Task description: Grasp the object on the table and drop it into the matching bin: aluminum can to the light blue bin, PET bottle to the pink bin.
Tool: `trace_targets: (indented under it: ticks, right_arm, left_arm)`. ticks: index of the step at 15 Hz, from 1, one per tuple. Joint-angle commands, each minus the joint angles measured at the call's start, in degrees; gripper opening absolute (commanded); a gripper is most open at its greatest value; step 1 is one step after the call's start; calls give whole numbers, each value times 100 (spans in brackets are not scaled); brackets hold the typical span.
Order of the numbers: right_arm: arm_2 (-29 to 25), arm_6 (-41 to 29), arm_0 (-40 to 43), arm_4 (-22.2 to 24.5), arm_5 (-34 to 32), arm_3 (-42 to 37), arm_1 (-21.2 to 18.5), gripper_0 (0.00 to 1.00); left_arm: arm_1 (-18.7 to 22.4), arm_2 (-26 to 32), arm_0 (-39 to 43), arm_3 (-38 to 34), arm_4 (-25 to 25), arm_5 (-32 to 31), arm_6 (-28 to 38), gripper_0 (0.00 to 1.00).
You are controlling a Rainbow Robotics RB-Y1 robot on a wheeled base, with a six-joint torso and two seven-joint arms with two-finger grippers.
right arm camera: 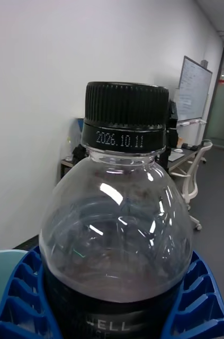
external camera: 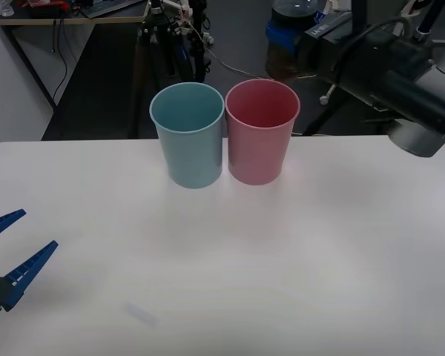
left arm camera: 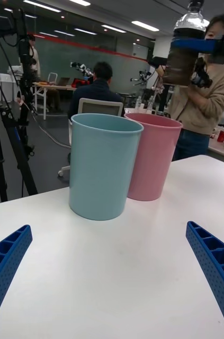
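My right gripper (external camera: 282, 33) is shut on the PET bottle (external camera: 284, 61), held high in the air behind and slightly right of the pink bin (external camera: 261, 132). In the right wrist view the bottle (right arm camera: 117, 222) stands upright with its black cap (right arm camera: 126, 106) on top, and blue ribbed fingers (right arm camera: 16, 296) press both sides of its dark lower part. The light blue bin (external camera: 187, 135) stands touching the pink bin's left side on the white table (external camera: 282, 252). My left gripper (external camera: 16, 246) is held open well above the table's left edge. The bottle (left arm camera: 183, 47) is not yet above the pink bin (left arm camera: 154, 153).
The two bins stand near the table's far edge, with bare tabletop (left arm camera: 117, 254) in front of them. A black tripod (external camera: 159, 37) and office furniture stand on the floor beyond the table. The right arm's dark body (external camera: 408, 93) reaches in from the upper right.
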Motion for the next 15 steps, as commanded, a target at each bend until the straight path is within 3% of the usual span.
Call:
trace_targets:
  ticks: [1,10,15]
  right_arm:
    - [-1,-67,-91,397,6,521,475,0]
    - [-194,-234,-82,1074,-135,1295,1336,0]
    - [-203,-305,-82,1285,-117,1347,1485,0]
  left_arm:
    - [0,0,0,0,0,0,0,100]
    - [0,0,0,0,0,0,0,100]
    - [0,0,0,0,0,0,0,100]
